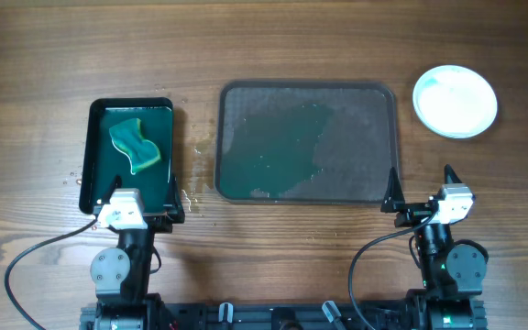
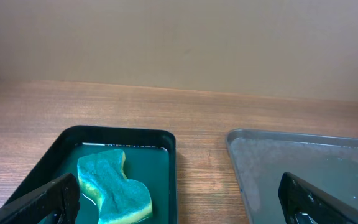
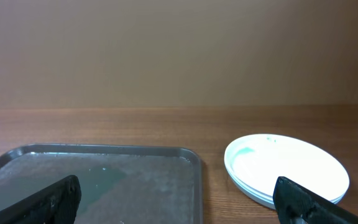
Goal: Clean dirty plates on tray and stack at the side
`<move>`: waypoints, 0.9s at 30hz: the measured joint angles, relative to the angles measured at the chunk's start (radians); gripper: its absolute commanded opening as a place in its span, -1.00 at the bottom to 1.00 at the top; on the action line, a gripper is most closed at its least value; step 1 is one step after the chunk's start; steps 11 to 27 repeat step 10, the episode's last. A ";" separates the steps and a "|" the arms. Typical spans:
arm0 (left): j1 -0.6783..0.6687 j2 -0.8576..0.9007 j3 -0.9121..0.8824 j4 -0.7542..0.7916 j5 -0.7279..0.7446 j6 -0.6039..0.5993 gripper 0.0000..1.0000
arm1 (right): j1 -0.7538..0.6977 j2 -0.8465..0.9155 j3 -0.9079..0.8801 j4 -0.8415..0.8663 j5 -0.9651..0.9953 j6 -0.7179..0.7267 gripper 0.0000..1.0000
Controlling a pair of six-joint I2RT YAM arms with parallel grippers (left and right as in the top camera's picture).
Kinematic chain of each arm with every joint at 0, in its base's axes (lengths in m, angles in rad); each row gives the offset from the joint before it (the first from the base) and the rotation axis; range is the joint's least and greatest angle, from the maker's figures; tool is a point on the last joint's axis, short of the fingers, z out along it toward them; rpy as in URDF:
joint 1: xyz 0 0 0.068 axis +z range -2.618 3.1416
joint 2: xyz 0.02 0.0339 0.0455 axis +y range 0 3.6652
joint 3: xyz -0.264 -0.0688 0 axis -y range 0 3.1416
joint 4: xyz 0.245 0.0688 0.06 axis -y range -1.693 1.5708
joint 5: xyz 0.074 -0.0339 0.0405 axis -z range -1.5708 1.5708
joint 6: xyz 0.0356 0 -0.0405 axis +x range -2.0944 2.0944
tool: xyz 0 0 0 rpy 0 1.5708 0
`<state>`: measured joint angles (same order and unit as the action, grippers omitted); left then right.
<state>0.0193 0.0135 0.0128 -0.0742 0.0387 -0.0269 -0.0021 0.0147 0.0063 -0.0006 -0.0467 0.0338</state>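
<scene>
With the round pale plates (image 1: 455, 101) stacked far right beside the bare, wet dark grey rectangular tray (image 1: 356, 137), the left claw (image 1: 138, 213) and right claw (image 1: 422, 195) hung near, spread wide and empty, apparently finished.

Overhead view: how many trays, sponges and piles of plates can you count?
trays: 2, the grey tray and the black tray
sponge: 1
plate stack: 1
total: 4

The plates (image 1: 455, 101) are white, the tray (image 1: 360, 128) grey with a teal-green film, the sponge (image 1: 134, 145) teal and yellow.
</scene>
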 measured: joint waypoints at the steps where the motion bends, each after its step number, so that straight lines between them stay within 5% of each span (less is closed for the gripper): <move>1: 0.000 0.000 0.000 0.000 0.000 0.000 1.00 | 0.000 0.000 0.000 0.000 0.000 0.000 1.00; 27: 0.000 0.000 0.000 0.000 0.000 0.000 1.00 | 0.000 0.000 0.000 0.000 0.000 0.000 1.00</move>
